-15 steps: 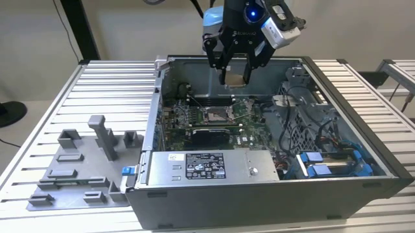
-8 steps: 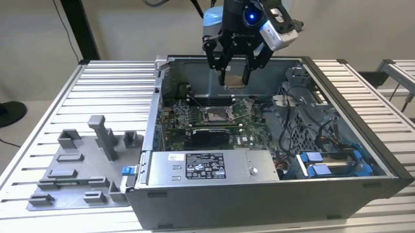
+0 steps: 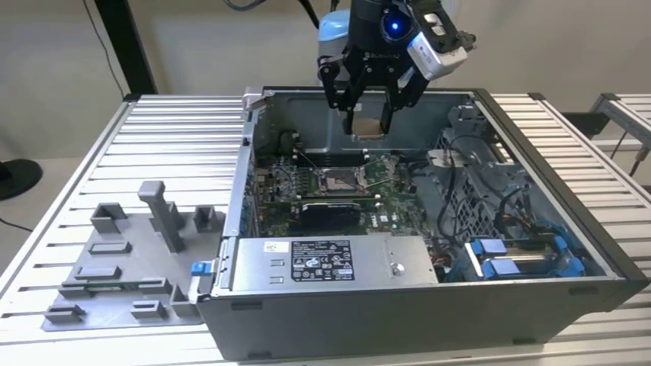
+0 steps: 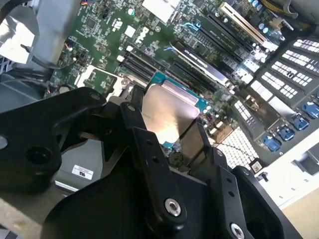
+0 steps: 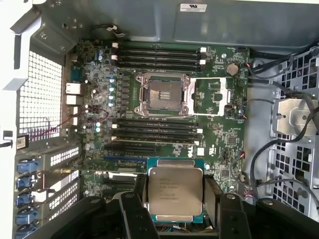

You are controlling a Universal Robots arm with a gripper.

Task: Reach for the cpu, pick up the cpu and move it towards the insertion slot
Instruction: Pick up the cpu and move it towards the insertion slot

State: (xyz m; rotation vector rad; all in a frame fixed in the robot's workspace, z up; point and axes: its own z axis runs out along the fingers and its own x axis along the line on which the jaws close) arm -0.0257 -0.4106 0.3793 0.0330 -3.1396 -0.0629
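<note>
Open case (image 3: 529, 252), jaws gripping cpu (image 5: 175, 193)

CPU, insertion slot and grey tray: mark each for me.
cpu (image 5: 174, 191): first wrist view, middle of its metal top.
insertion slot (image 5: 163, 94): first wrist view, its dark centre.
grey tray (image 3: 112, 263): exterior view, flat base between the upright blocks.

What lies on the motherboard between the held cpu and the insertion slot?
In the first wrist view, a bank of long dark card and memory slots crosses the green board between the cpu, held in the pincer, and the insertion slot.
</note>
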